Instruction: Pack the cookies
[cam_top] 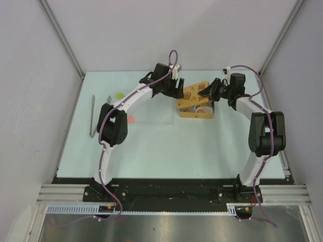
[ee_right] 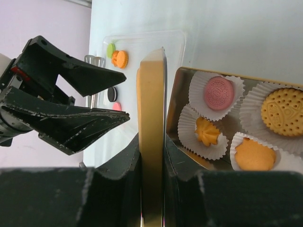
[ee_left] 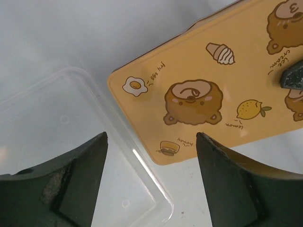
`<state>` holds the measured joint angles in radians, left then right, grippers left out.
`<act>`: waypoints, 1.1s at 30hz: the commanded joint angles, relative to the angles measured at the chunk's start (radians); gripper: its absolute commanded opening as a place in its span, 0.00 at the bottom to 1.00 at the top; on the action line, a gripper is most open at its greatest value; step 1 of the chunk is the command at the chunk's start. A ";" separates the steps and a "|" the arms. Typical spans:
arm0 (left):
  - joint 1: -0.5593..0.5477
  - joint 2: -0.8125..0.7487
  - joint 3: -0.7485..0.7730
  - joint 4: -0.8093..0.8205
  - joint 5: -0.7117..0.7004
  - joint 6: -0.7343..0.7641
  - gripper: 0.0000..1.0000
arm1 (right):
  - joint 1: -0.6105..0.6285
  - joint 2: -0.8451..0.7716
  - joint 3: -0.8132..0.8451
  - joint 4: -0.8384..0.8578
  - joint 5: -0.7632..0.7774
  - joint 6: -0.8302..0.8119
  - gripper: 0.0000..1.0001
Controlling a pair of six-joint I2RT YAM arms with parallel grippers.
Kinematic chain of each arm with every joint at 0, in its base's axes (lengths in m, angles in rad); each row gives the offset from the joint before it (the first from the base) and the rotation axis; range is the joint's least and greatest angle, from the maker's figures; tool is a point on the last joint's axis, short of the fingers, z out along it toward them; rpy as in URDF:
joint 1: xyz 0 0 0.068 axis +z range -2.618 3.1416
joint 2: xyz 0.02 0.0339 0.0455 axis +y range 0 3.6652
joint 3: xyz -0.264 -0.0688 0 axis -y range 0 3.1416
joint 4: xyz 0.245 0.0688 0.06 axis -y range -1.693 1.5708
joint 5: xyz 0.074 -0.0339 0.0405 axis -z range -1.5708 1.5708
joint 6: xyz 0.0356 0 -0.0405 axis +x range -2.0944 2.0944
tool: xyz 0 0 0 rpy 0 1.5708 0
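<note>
1. Tin lid (ee_right: 151, 94) gripped edgewise by right end effector (ee_right: 152, 158).
2. Left end effector (ee_left: 151, 151) held open over lid and clear tray (ee_left: 57, 113).
3. Cookies (ee_right: 218, 93) seated in paper cups (ee_right: 239, 85) inside tin (ee_right: 172, 109); others loose beyond lid.

observe the desk (cam_top: 202, 151): a pale, flat surface enclosed by white walls on three sides. near the left edge you find a pair of metal tongs (cam_top: 93, 117), lying lengthwise, well apart from the other items. a clear plastic tray (cam_top: 156, 120) rests flat near the centre. just beside it, to the right, a golden tin (cam_top: 194, 113) sits on the desk. a green cookie (cam_top: 119, 94) and a pink-red cookie (cam_top: 130, 119) lie on the clear plastic tray, at its left end.
</note>
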<state>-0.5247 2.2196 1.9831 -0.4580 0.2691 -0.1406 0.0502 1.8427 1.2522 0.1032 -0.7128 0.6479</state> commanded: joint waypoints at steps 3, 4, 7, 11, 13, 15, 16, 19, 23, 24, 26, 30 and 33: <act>0.006 0.018 0.060 0.018 0.016 -0.025 0.80 | -0.019 0.021 0.003 0.061 -0.051 0.007 0.00; 0.006 0.025 0.063 0.018 0.018 -0.025 0.80 | -0.021 0.027 0.003 0.062 -0.054 0.006 0.00; 0.005 0.032 0.069 0.013 0.022 -0.037 0.80 | -0.027 0.039 0.003 0.069 -0.063 0.006 0.00; 0.005 0.055 0.069 0.015 0.047 -0.054 0.80 | -0.030 0.058 0.003 0.073 -0.074 0.004 0.00; 0.005 0.063 0.079 0.012 0.061 -0.060 0.80 | -0.035 0.061 0.003 0.078 -0.074 0.002 0.00; 0.005 0.081 0.097 -0.001 0.082 -0.065 0.80 | -0.036 0.067 0.003 0.081 -0.076 0.004 0.00; 0.003 0.086 0.100 -0.007 0.088 -0.070 0.80 | -0.038 0.069 0.003 0.085 -0.077 0.006 0.00; 0.005 0.091 0.095 -0.005 0.111 -0.086 0.81 | -0.041 0.076 0.003 0.093 -0.080 0.007 0.00; 0.005 0.086 0.079 0.005 0.130 -0.100 0.81 | -0.042 0.081 0.003 0.095 -0.085 0.004 0.00; 0.005 0.086 0.079 0.004 0.131 -0.105 0.81 | -0.042 0.085 0.003 0.096 -0.086 0.004 0.00; 0.003 0.086 0.079 0.002 0.142 -0.108 0.81 | -0.042 0.092 0.003 0.099 -0.094 0.009 0.00; 0.005 0.094 0.077 0.004 0.142 -0.108 0.82 | -0.072 0.105 0.003 0.104 -0.105 0.012 0.01; 0.006 0.095 0.072 0.005 0.131 -0.105 0.82 | -0.081 0.118 0.003 0.099 -0.114 0.012 0.01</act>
<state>-0.5247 2.3173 2.0365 -0.4664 0.3805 -0.2230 -0.0113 1.9392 1.2514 0.1612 -0.8124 0.6670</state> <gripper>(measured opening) 0.816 0.212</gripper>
